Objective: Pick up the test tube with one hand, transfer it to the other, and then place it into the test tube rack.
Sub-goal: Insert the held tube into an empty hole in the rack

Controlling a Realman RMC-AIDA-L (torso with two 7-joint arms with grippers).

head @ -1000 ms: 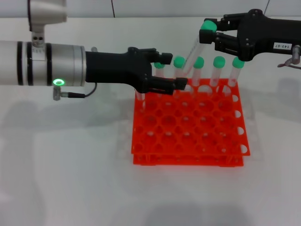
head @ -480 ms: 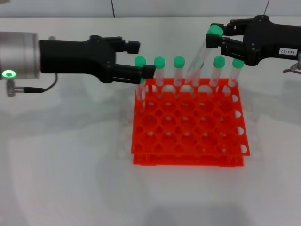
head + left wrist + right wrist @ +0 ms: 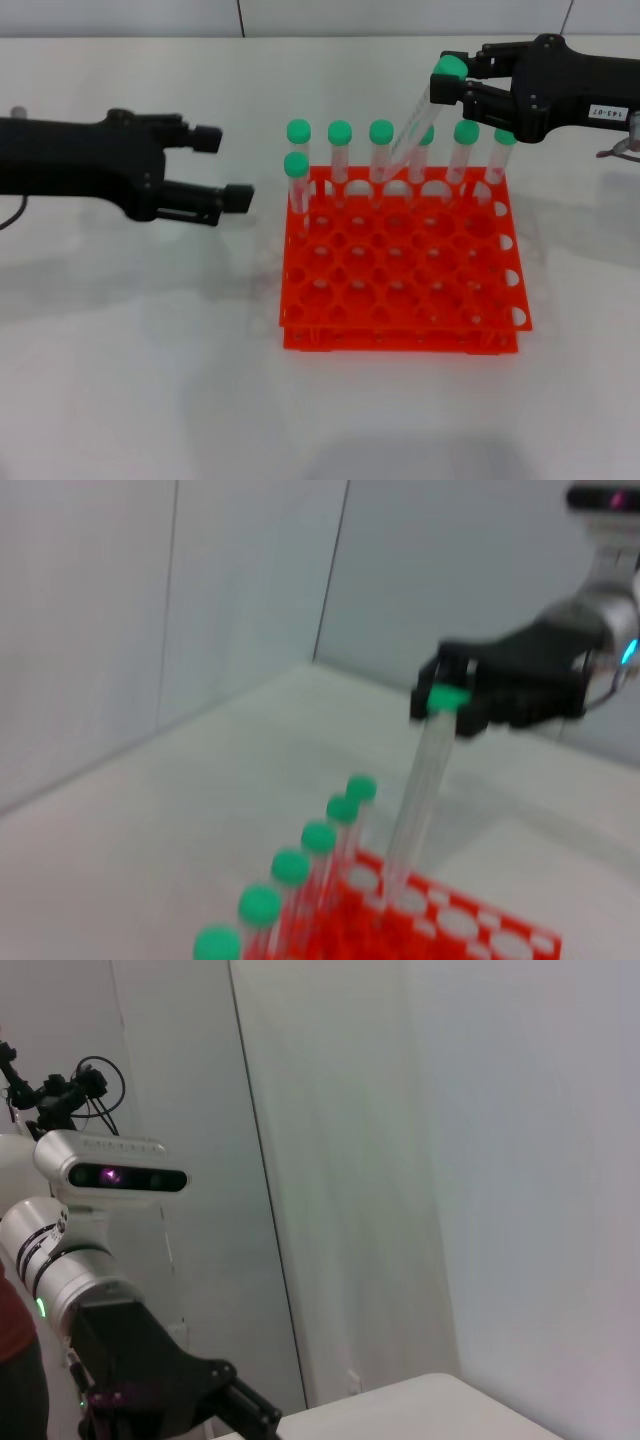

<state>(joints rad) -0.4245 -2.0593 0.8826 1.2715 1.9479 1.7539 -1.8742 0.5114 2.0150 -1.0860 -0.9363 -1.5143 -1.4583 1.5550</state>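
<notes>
The test tube (image 3: 410, 120) hangs tilted, its green cap gripped by my right gripper (image 3: 450, 75), which bears a white label and is shut on it. Its lower end reaches the back row of the orange test tube rack (image 3: 400, 290); I cannot tell whether it is inside a hole. The left wrist view shows the same right gripper (image 3: 450, 695) holding the tube (image 3: 412, 805) above the rack (image 3: 470, 930). My left gripper (image 3: 228, 167) is open and empty, left of the rack and apart from it.
Several other green-capped tubes (image 3: 340, 150) stand upright in the rack's back row, one more (image 3: 296, 180) in the second row at the left. The white table (image 3: 140, 340) surrounds the rack. The right wrist view shows my left arm (image 3: 150, 1380).
My left gripper has drawn back to the left, away from the rack, with its fingers open. The right gripper keeps hold of the tilted tube, shifted only slightly.
</notes>
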